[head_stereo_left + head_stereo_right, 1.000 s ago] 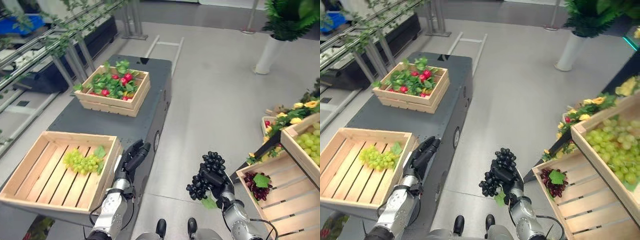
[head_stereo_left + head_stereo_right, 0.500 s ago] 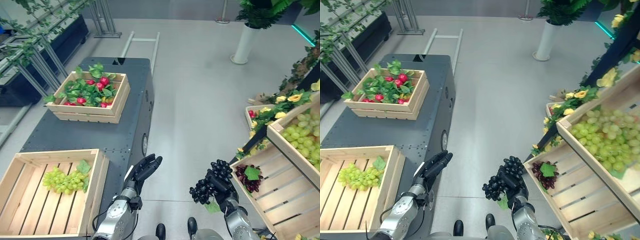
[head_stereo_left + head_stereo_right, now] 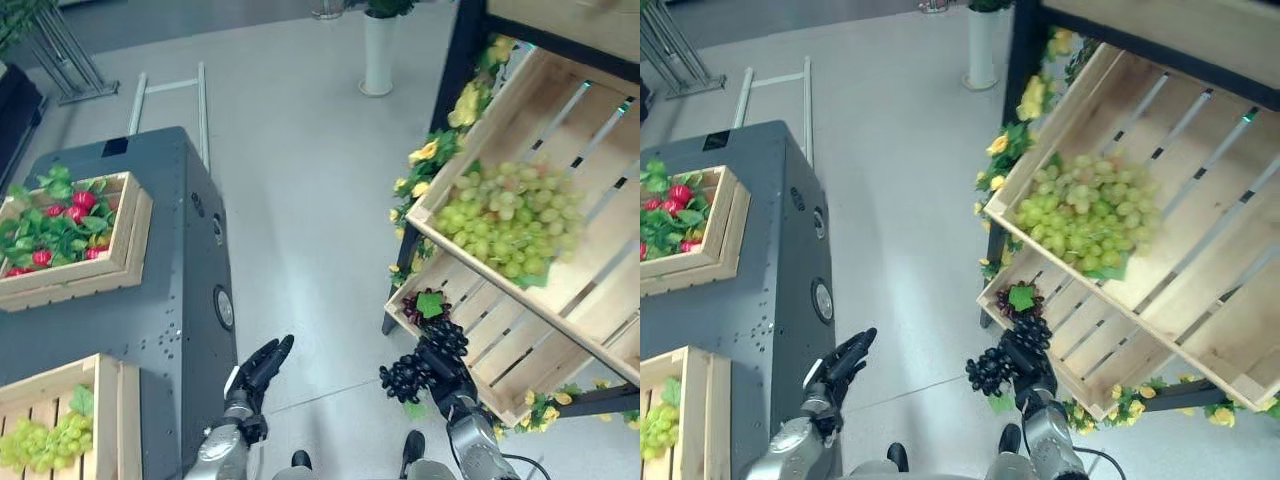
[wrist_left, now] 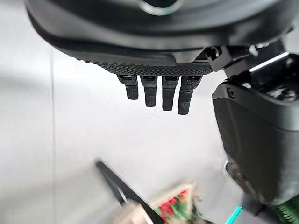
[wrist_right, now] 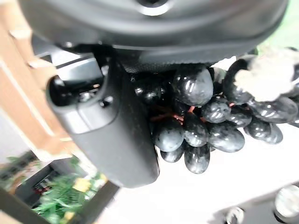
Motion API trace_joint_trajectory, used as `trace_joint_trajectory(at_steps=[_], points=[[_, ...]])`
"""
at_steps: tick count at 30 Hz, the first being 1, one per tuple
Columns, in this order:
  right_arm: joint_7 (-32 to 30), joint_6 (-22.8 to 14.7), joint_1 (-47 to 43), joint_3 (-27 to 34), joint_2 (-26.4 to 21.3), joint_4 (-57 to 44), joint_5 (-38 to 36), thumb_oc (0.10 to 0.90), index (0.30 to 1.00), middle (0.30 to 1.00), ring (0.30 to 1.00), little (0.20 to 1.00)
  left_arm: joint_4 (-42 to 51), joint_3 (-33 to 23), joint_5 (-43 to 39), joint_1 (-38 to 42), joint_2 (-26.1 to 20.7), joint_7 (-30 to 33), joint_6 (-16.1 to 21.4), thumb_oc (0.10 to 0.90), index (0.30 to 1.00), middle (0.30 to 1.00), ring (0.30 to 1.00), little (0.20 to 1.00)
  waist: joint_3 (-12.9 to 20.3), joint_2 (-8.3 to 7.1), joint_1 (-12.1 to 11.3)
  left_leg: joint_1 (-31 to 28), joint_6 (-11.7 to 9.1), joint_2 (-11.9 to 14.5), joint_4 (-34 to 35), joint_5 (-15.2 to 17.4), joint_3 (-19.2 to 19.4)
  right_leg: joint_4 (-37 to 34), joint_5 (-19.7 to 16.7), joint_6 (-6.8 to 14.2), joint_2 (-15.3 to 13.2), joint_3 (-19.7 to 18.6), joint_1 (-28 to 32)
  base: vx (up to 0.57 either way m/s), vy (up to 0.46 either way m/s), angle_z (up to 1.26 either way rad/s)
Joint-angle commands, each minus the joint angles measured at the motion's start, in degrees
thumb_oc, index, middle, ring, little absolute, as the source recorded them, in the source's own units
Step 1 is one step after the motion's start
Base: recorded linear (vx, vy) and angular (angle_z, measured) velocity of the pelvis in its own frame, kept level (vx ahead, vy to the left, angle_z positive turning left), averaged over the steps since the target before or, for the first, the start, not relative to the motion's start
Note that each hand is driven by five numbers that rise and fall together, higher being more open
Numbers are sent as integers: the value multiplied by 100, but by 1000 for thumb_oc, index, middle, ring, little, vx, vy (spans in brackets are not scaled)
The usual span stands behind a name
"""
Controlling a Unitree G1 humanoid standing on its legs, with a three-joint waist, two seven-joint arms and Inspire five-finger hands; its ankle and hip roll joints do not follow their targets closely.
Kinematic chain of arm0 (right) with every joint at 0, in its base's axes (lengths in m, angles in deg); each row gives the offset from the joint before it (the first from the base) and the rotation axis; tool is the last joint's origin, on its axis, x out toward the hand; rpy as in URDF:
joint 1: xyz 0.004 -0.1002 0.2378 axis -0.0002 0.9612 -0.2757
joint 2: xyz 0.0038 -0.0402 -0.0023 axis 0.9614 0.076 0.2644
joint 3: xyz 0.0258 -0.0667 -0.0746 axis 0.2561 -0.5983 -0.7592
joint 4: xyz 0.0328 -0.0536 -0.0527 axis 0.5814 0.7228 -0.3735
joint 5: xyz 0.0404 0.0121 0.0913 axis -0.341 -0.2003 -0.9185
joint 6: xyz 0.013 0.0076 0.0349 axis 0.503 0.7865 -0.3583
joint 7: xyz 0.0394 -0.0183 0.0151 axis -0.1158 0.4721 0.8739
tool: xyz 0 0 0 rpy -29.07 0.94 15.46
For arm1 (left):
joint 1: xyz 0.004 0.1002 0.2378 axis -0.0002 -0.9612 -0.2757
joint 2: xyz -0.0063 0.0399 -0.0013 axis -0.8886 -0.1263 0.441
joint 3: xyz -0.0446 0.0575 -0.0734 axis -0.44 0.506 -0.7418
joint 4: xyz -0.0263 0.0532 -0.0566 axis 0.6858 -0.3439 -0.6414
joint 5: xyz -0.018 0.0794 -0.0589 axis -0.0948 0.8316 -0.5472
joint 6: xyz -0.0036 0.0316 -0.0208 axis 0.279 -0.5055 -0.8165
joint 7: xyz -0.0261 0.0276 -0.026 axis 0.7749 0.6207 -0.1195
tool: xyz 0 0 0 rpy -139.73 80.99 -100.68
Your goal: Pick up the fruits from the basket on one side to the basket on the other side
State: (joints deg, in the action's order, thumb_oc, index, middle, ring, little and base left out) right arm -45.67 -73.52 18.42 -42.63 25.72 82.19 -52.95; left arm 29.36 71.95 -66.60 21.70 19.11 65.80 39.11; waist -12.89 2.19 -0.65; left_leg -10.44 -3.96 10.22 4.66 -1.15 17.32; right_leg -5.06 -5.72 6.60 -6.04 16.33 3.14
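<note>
My right hand (image 3: 447, 367) is shut on a bunch of black grapes (image 3: 408, 372), held above the floor just in front of the lower wooden crate (image 3: 520, 350) on the right. In the right wrist view the black grapes (image 5: 205, 123) bulge out past the thumb (image 5: 119, 130). A dark red grape bunch (image 3: 428, 306) with a green leaf lies in that lower crate. Green grapes (image 3: 505, 215) lie in part of the tilted crate above it. My left hand (image 3: 258, 367) hangs open beside the grey cart (image 3: 150, 300), with its fingers (image 4: 159, 91) straight. A crate (image 3: 95, 400) with green grapes (image 3: 45, 440) sits at the cart's near left.
A crate of red fruit and leaves (image 3: 60, 225) stands further back on the cart. Yellow flowers (image 3: 440, 130) line the dark rack's left post. A white vase (image 3: 377, 50) stands on the floor far ahead. A metal frame (image 3: 165, 85) lies behind the cart.
The camera has swung to the right, so the rack's crates take up more of the picture. My right hand with the black grapes stays close to the lower crate. The left hand stays open.
</note>
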Motion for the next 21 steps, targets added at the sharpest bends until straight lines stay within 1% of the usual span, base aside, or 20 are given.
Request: trace_joint_trajectory(at_steps=[1, 2, 3, 5, 6, 7, 8, 9, 10, 11, 12, 13, 14, 15, 16, 17, 18, 19, 20, 21], points=[[240, -580, -537, 426, 81, -309, -138, 400, 300, 300, 300, 300, 535, 426, 381, 382, -401, -82, 473, 800, 900, 900, 900, 900, 122, -239, 82, 193, 400, -498, -307, 767, -56, 140, 428, 79, -304, -82, 95, 229, -183, -11], [296, -613, -532, 497, 41, -266, -235, 400, 300, 300, 300, 300, 633, 470, 332, 395, -444, -82, 422, 800, 900, 900, 900, 900, 112, -231, 90, 193, 383, -490, -261, 730, -97, 150, 460, 70, -272, -91, 108, 168, -164, -4], [361, -729, -545, 527, 2, -236, -239, 400, 300, 300, 300, 300, 727, 487, 303, 419, -494, -144, 388, 800, 900, 900, 900, 900, 84, -221, 87, 206, 370, -483, -239, 704, -135, 225, 524, 49, -250, -68, 93, 132, -156, -1], [374, -872, -592, 514, -36, -239, -228, 400, 300, 300, 300, 300, 795, 502, 274, 446, -558, -207, 399, 800, 900, 900, 900, 900, 29, -198, 90, 251, 363, -466, -256, 690, -178, 480, 667, 2, -230, -36, -6, 57, -125, -5], [353, -959, -651, 499, -63, -278, -248, 400, 300, 300, 300, 300, 809, 506, 188, 497, -605, -235, 385, 800, 900, 900, 900, 900, -35, -180, 112, 321, 348, -450, -321, 697, -216, 682, 755, -39, -222, -35, -152, -13, -151, -4], [341, -985, -723, 515, -104, -328, -305, 400, 300, 300, 300, 300, 752, 491, 87, 580, -636, -234, 361, 800, 900, 900, 900, 900, -121, -171, 148, 442, 311, -399, -507, 734, -252, 932, 876, -118, -200, -39, -329, -15, -210, -6], [335, -921, -815, 542, -134, -363, -294, 400, 300, 300, 300, 300, 546, 457, 31, 629, -594, -160, 424, 800, 900, 900, 900, 900, -203, -200, 222, 494, 261, -286, -982, 939, -149, 1160, 932, -216, -205, -36, -554, 1, -170, -6], [333, -902, -825, 547, -138, -370, -271, 400, 300, 300, 300, 300, 510, 448, 11, 630, -582, -143, 443, 800, 900, 900, 900, 900, -210, -205, 232, 506, 253, -262, -1083, 993, -124, 1196, 948, -238, -205, -35, -584, 52, -162, -9], [320, -844, -799, 537, -154, -454, -138, 400, 300, 300, 300, 300, 455, 392, -107, 595, -550, -127, 509, 800, 900, 900, 900, 900, -265, -247, 252, 682, 183, -120, -1791, 1004, -47, 1260, 1010, -379, -195, -26, -580, 61, -200, -18], [328, -863, -699, 448, -211, -590, 39, 400, 300, 300, 300, 300, 530, 319, -222, 472, -470, -202, 625, 800, 900, 900, 900, 900, -433, -280, 231, 1290, 61, 140, -3238, 687, -79, 1354, 1134, -635, -99, -24, -529, 57, -201, -29], [360, -867, -687, 434, -233, -596, 62, 400, 300, 300, 300, 300, 561, 306, -227, 440, -450, -208, 668, 800, 900, 900, 900, 900, -474, -271, 226, 1402, 53, 182, -3408, 638, -91, 1387, 1159, -678, -75, -16, -527, 23, -146, -45], [463, -912, -697, 405, -310, -529, 82, 400, 300, 300, 300, 300, 626, 314, -227, 379, -402, -213, 779, 800, 900, 900, 900, 900, -617, -236, 189, 1790, 44, 200, -3830, 485, -235, 1479, 1253, -787, -19, -51, -497, -13, -11, -27], [515, -950, -734, 394, -354, -457, 57, 400, 300, 300, 300, 300, 620, 328, -233, 377, -373, -223, 831, 800, 900, 900, 900, 900, -698, -209, 160, 1999, 1, 138, -3895, 389, -377, 1535, 1282, -809, 6, -105, -490, -72, 104, -11], [590, -1108, -950, 308, -480, -335, -33, 400, 300, 300, 300, 300, 613, 403, -207, 474, -271, -250, 968, 800, 900, 900, 900, 900, -985, -126, 61, 2362, -181, -92, -3122, -53, -652, 1773, 1436, -811, 47, -217, -463, -80, 124, 15], [597, -1124, -975, 297, -490, -334, -43, 400, 300, 300, 300, 300, 618, 413, -204, 493, -269, -248, 979, 800, 900, 900, 900, 900, -1008, -125, 53, 2363, -186, -108, -3008, -86, -655, 1790, 1448, -807, 44, -219, -462, -16, 199, 16], [581, -1107, -1226, 267, -552, -350, 69, 400, 300, 300, 300, 300, 677, 487, -201, 678, -359, -224, 982, 800, 900, 900, 900, 900, -1081, -163, 23, 2140, 55, -161, -2336, 246, -483, 1864, 1533, -755, -61, -116, -432, 39, 123, 9], [530, -1091, -1300, 238, -590, -405, 92, 400, 300, 300, 300, 300, 673, 519, -189, 777, -393, -177, 991, 800, 900, 900, 900, 900, -1091, -187, 6, 2240, 121, -201, -2668, 400, -543, 1986, 1578, -767, -128, -67, -522, 13, 144, -4], [535, -1113, -1356, 212, -636, -419, 54, 400, 300, 300, 300, 300, 650, 563, -202, 874, -409, -152, 1027, 800, 900, 900, 900, 900, -1108, -166, 4, 2453, 78, -241, -2929, 366, -693, 2112, 1619, -796, -141, -48, -635, -99, 173, -31], [540, -1140, -1581, 135, -709, -453, 25, 400, 300, 300, 300, 300, 627, 648, -312, 1124, -472, -88, 1144, 800, 900, 900, 900, 900, -1232, -151, 20, 2575, 158, -288, -3079, 655, -661, 2719, 1752, -751, -259, -81, -1052, -115, 201, -36], [616, -1150, -1647, 132, -722, -451, 11, 400, 300, 300, 300, 300, 659, 665, -326, 1206, -513, -59, 1183, 800, 900, 900, 900, 900, -1277, -163, 20, 2624, 233, -275, -3201, 873, -588, 3033, 1815, -717, -335, -82, -1283, -126, 189, -38]])
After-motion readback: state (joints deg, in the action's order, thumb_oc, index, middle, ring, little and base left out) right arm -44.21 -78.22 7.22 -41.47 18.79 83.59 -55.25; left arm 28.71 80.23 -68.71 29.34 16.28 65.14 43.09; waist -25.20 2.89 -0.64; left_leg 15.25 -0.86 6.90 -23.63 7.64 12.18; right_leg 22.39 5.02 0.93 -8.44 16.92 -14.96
